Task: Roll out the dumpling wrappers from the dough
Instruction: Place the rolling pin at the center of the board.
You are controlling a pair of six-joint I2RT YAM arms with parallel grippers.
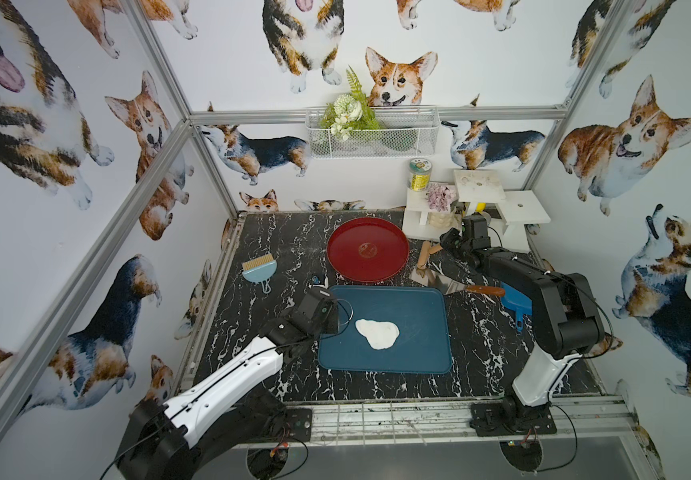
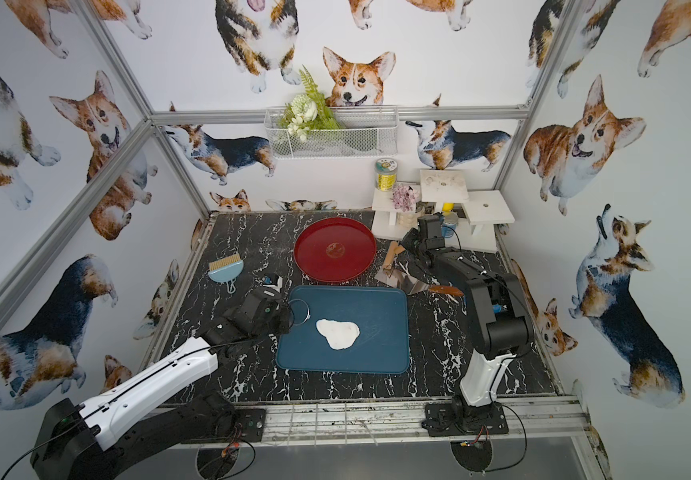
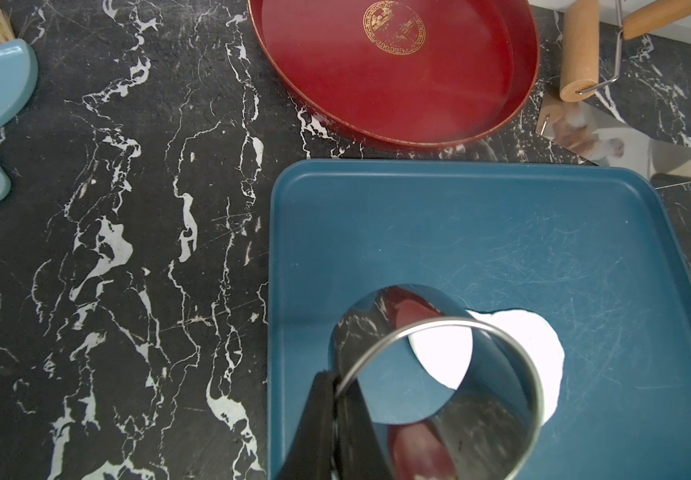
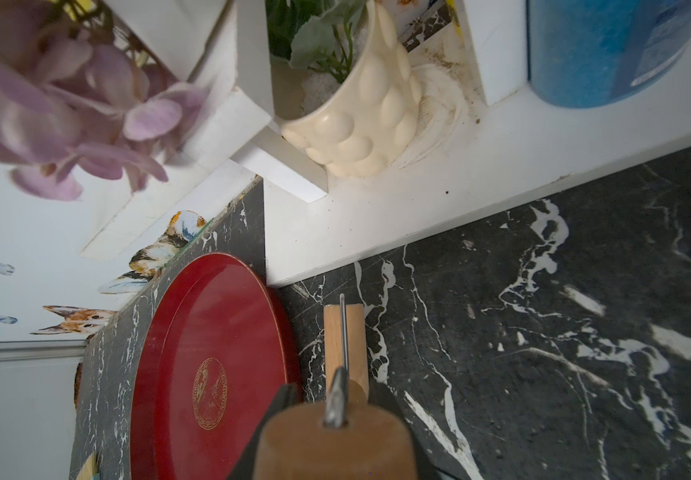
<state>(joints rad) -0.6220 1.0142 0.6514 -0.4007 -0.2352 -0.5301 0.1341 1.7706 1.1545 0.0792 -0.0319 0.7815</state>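
The dough (image 1: 377,333) (image 2: 337,332) lies as a flattened, ragged white sheet on the blue tray (image 1: 414,353) (image 3: 460,232). No dumpling wrappers show in any view. My left gripper (image 1: 329,318) (image 3: 335,384) is shut on the wall of a metal ring cutter (image 1: 346,313) (image 3: 439,345). It holds the cutter tilted over the tray's left edge, just left of the dough (image 3: 543,349). My right gripper (image 1: 439,245) (image 4: 333,409) is shut on the wooden handle of a small rolling pin (image 1: 423,253) (image 4: 344,336). The pin is held above the table right of the red plate (image 1: 348,245) (image 4: 211,332).
A metal spatula (image 1: 447,284) and a blue scoop (image 1: 516,307) lie right of the tray. A light-blue brush and dustpan (image 1: 257,270) sits at the left. White shelves (image 1: 476,199) with a vase and jars fill the back right corner.
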